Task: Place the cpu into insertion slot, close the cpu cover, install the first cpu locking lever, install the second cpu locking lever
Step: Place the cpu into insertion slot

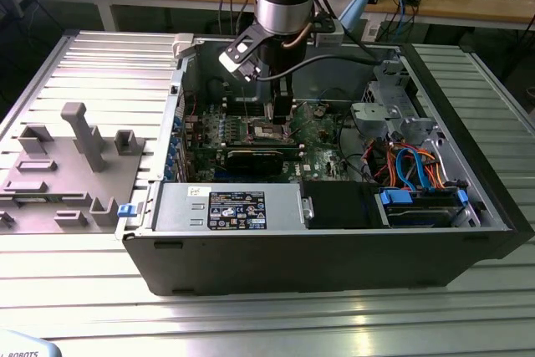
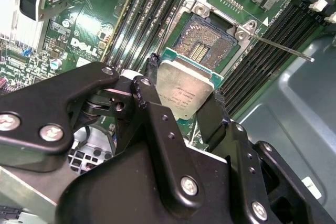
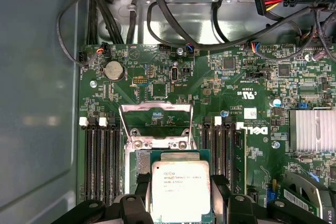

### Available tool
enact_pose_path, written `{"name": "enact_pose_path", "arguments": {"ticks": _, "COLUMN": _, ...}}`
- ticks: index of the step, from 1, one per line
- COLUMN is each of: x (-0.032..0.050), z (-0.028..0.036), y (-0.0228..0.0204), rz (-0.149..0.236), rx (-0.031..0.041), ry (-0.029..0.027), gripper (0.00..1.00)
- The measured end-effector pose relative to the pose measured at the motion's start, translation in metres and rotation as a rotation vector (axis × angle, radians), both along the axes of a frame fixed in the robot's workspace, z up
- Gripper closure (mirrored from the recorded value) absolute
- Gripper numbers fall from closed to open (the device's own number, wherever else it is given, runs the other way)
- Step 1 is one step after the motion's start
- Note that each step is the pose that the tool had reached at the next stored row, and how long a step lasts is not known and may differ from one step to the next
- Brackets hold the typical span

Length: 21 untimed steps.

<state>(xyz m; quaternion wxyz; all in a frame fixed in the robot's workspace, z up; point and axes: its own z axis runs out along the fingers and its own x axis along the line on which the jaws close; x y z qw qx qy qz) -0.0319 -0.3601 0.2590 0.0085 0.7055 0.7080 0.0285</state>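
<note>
My gripper (image 2: 184,88) is shut on the cpu (image 2: 185,88), a square chip with a silver-grey top, gripped at two opposite edges by the black fingers (image 2: 150,72). The chip hangs a little above the insertion slot (image 2: 207,43), whose dark centre and gold contacts lie bare on the green motherboard. In the first wrist view the cpu (image 3: 181,190) hides most of the slot. The cpu cover (image 3: 156,124) stands flipped open just beyond it. A thin locking lever (image 2: 283,45) sticks out sideways from the socket. In the exterior view the gripper (image 1: 278,119) reaches down into the open computer case.
Black memory slots (image 3: 102,166) flank the socket on both sides. A finned heatsink (image 3: 312,129) sits near one board edge. Cables (image 1: 410,165) and a drive cage crowd the exterior view's right side of the case (image 1: 334,248). A grey fixture block (image 1: 75,165) stands outside on the ribbed table.
</note>
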Motion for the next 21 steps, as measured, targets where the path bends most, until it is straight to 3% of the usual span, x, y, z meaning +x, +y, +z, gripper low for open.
{"name": "enact_pose_path", "arguments": {"ticks": 21, "x": 0.0000, "z": -0.0027, "y": 0.0000, "rz": 0.000, "rx": 0.0000, "ry": 0.0000, "gripper": 0.46}}
